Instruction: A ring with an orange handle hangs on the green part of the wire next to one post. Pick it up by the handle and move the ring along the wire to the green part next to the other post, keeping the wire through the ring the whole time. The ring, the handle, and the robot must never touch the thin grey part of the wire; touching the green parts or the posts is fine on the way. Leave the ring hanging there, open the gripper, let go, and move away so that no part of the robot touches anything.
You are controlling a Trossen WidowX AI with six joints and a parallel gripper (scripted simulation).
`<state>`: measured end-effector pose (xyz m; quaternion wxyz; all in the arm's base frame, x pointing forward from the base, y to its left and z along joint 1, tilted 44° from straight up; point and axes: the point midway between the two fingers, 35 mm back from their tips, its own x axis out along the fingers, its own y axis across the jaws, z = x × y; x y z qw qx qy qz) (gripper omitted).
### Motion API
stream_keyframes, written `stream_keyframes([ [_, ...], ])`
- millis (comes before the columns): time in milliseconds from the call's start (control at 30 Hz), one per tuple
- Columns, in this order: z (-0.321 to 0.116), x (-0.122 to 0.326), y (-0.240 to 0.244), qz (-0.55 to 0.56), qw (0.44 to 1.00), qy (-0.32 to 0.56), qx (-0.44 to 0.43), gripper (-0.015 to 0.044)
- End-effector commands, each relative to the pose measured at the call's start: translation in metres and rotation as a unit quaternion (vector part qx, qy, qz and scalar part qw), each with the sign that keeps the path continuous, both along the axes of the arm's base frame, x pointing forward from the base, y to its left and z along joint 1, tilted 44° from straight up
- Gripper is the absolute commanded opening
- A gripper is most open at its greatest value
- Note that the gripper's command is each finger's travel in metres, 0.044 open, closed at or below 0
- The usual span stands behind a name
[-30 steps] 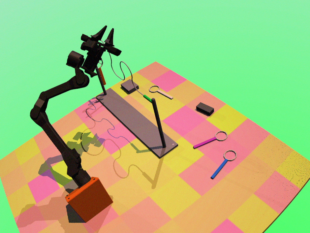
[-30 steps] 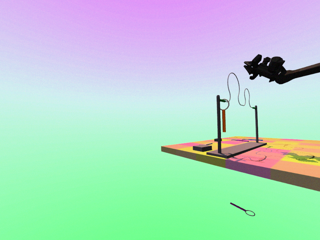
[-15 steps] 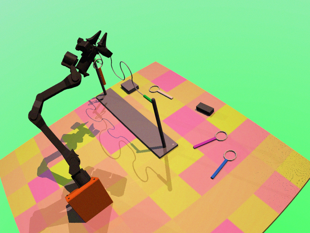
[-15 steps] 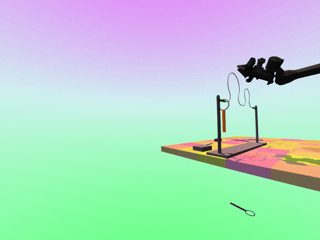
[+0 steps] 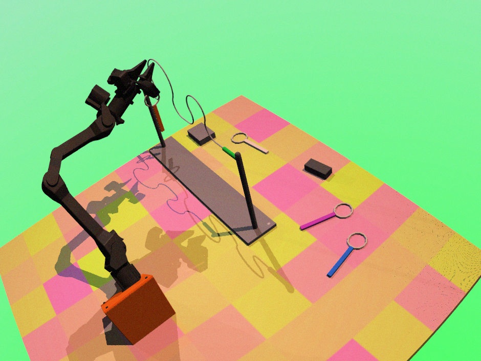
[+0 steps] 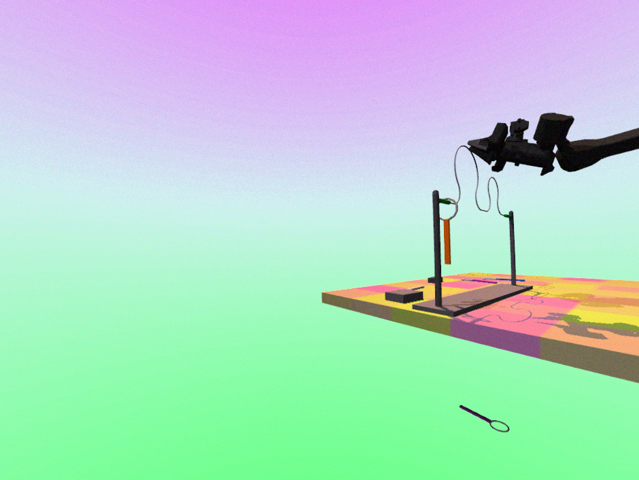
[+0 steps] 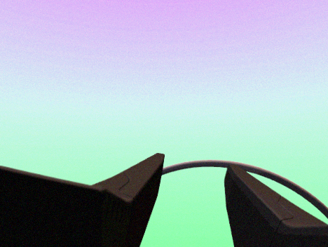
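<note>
The ring hangs on the green part beside one post, its orange handle pointing down. The grey wire curves to the other green part at the other post. My gripper is open, high above the handle, its fingertips at the wire's tall loop. The wire crosses the view at the fingertips; whether they touch cannot be told. The gripper covers part of the ring in the top view.
The posts stand on a grey base board. A grey block and a dark block lie beyond it. Spare rings with white, magenta and blue handles lie on the table. Another ring shows low in the exterior view.
</note>
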<state>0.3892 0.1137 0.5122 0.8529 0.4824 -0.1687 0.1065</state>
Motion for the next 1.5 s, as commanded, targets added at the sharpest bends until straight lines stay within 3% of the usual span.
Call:
stream_keyframes([
  [0, -0.016, 0.006, 0.026, 0.021, 0.999, 0.031, 0.010, 0.0160],
  [267, -0.086, 0.021, 0.106, 0.077, 0.987, 0.133, 0.048, 0.0160],
  [600, -0.111, 0.007, 0.168, 0.082, 0.981, 0.173, 0.027, 0.0160],
  [867, -0.130, -0.037, 0.245, 0.071, 0.977, 0.198, -0.030, 0.0160],
  [1267, -0.159, -0.143, 0.337, 0.052, 0.968, 0.208, -0.130, 0.0160],
  [1467, -0.151, -0.130, 0.332, 0.051, 0.968, 0.208, -0.130, 0.0160],
])
